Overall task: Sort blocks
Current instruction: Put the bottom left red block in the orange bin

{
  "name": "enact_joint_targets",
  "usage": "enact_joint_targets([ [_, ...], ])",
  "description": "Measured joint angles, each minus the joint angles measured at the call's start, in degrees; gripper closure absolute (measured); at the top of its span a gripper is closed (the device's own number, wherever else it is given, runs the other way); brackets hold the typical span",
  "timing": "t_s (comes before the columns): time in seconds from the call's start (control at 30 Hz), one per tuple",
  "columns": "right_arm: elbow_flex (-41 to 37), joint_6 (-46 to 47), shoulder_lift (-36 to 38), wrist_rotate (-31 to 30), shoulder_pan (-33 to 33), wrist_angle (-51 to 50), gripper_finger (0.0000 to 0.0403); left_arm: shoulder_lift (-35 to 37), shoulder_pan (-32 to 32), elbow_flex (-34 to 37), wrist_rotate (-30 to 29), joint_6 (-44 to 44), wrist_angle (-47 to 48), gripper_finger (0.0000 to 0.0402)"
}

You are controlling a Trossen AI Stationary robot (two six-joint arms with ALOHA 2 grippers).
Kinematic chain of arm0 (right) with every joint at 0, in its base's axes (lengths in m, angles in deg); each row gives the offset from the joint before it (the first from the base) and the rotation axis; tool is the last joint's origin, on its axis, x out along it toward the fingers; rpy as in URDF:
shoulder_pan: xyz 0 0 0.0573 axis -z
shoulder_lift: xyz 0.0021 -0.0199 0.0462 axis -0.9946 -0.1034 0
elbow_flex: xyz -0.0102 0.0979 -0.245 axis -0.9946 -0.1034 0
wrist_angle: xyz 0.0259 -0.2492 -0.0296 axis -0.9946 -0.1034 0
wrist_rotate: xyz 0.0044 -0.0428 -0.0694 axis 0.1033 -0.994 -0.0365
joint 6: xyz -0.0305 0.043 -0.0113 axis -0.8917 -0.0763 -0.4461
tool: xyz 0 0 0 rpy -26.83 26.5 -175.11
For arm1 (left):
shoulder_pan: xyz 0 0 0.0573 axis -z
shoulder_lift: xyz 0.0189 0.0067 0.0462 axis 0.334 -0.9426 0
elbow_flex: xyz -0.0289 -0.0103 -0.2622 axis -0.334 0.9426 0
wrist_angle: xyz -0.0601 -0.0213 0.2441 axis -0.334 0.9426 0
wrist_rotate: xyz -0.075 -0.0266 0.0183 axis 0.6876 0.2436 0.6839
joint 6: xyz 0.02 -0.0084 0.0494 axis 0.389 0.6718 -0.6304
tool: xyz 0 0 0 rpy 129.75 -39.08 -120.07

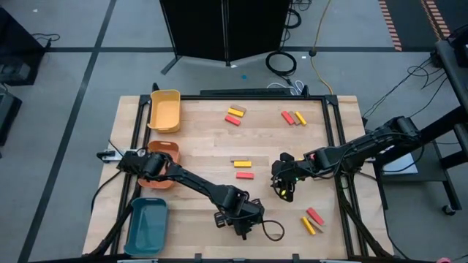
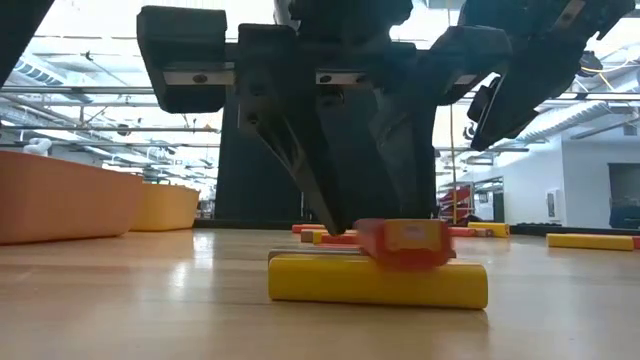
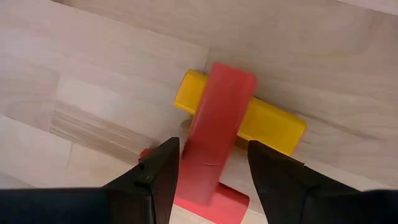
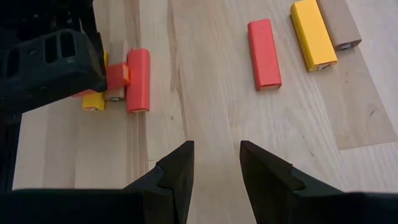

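The left gripper [image 3: 208,180] hangs near the table's front edge, its parted fingers straddling — not gripping — a red block [image 3: 214,134] lying crosswise on a yellow block [image 3: 273,124], while the right gripper [image 4: 214,171] hovers open and empty mid-table.

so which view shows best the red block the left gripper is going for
The left wrist view: the red block lies tilted across a yellow block, between the open fingers. The low view shows it end-on; the high view hides it under the left gripper; the right wrist view partly.
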State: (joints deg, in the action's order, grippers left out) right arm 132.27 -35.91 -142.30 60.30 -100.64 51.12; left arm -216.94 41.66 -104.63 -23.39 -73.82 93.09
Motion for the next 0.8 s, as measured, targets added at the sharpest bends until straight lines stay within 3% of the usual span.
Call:
enact_joint_targets([
  [0.43, -0.02, -0.20, 0.02, -0.04, 0.00, 0.04, 0.0280, -0.81, 0.15, 0.00, -1.07, -0.16, 1.09, 0.0218],
  [0.8, -0.02, -0.24, 0.02, -0.04, 0.00, 0.02, 0.0280, -0.81, 0.11, 0.00, -1.09, 0.38, 0.67, 0.0290],
])
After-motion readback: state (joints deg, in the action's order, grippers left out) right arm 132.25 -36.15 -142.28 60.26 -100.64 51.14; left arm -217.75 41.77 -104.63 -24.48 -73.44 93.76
